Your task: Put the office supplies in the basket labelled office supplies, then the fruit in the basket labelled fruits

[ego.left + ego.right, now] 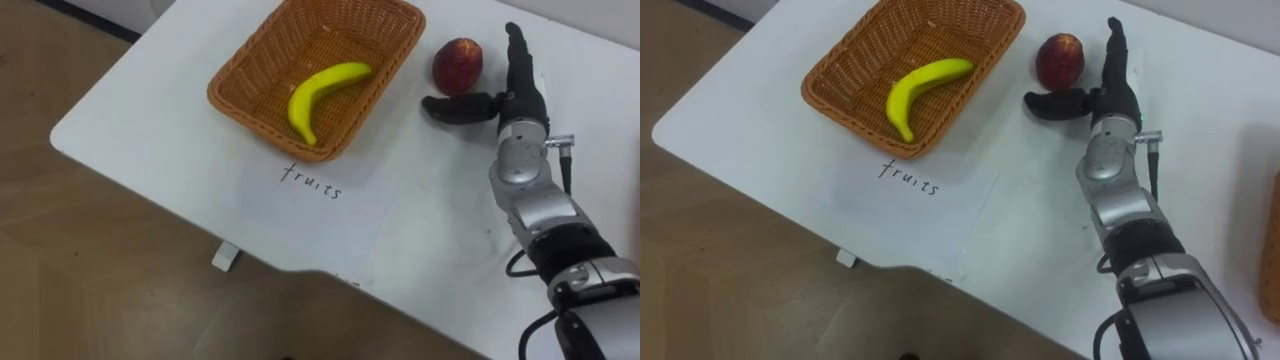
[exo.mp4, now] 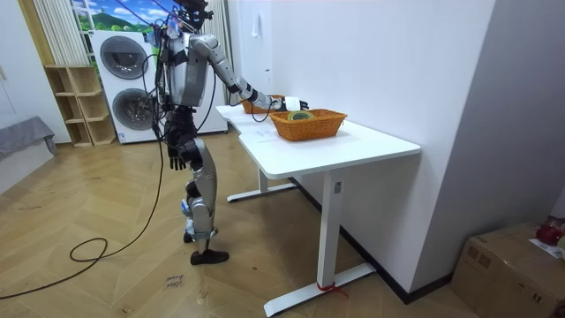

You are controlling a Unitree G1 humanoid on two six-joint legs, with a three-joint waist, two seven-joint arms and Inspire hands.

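White table (image 1: pixel 150 110) fills the view from above, with a wicker basket (image 1: pixel 260 128) at its far side and a sheet of paper (image 1: pixel 320 215) with handwriting lying in front of it. One banana (image 1: pixel 322 90) lies inside the basket. A red apple (image 1: pixel 457 65) sits on the table just to the right of the basket, outside it.

The right arm reaches forward across the table, forearm low over the surface. The right hand (image 1: pixel 515 98) is spread wide: fingers (image 1: pixel 516 55) straight and pointing away, thumb (image 1: pixel 455 107) stuck out sideways toward the basket. The apple sits in the angle between thumb and fingers, not grasped.

From across the room, the robot stands upright at the table's end near two stacked washing machines (image 2: pixel 124 84), and the left hand (image 2: pixel 179 160) hangs by its hip. A second basket (image 2: pixel 309 126) stands further along the table.
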